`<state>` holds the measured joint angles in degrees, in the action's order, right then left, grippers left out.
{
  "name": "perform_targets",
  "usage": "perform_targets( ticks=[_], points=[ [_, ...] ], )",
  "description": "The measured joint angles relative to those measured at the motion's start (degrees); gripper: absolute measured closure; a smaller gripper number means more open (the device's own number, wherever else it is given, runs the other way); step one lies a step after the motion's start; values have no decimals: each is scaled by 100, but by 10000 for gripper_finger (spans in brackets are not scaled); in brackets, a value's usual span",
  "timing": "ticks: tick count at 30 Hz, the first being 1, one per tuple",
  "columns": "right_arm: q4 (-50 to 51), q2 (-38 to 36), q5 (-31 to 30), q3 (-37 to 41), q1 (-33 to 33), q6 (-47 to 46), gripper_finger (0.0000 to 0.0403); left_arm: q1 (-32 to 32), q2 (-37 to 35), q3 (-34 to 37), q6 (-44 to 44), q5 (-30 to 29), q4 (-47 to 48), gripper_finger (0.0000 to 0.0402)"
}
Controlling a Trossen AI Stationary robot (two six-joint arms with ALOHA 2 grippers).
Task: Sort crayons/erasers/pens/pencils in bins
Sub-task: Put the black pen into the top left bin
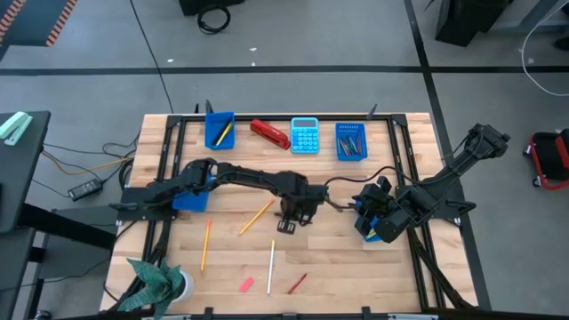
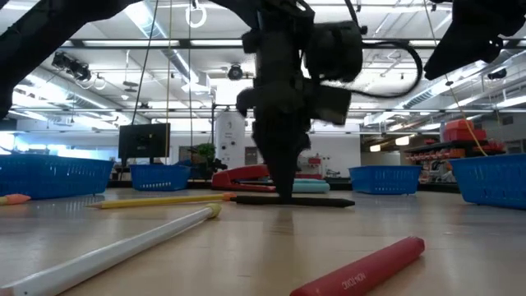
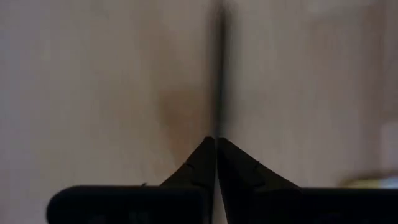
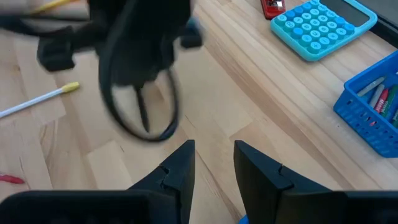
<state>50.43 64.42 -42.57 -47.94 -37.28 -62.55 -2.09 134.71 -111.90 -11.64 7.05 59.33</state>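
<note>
Nearest, a red crayon [image 2: 362, 267] and a white pencil [image 2: 115, 251] are seen lying loose on the worktop [image 2: 263, 238]. Beyond them, at the worktop's centre, the left tool [image 1: 286, 224] is pressed down with its fingers closed, empty, at a black pen [image 2: 292, 201] lying flat. Being light, stiff and smooth, the pen is best pinched at mid-length, or it may swivel. At three o'clock the right tool [image 4: 212, 163] is held released, waiting. Farthest, at twelve o'clock, the blue bins [image 1: 350, 141] are ranged beside a calculator [image 1: 305, 135].

left hand [image 1: 293, 216] down at table, fingers together | right hand [image 4: 213, 163] fingers apart, raised
</note>
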Motion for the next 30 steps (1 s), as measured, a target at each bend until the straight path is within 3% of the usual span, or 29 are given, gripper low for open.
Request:
perform_targets(
  ticks=[7, 13, 20, 26, 30],
  points=[
    [66, -1, 90, 0, -4, -3, 285, 247, -483, -375, -102, -226, 498, 397],
    [69, 0, 105, 0, -4, 0, 285, 425, -846, -393, 68, -253, 593, 387],
    [69, 0, 105, 0, -4, 0, 285, 94, -817, -369, 350, -227, 605, 393],
    [5, 16, 111, 0, -4, -237, 285, -202, -849, 512, 24, -218, -220, 377],
    [-126, 164, 177, 0, -57, -373, 285, -86, -1010, 1376, 194, -217, -590, 388]
  ],
)
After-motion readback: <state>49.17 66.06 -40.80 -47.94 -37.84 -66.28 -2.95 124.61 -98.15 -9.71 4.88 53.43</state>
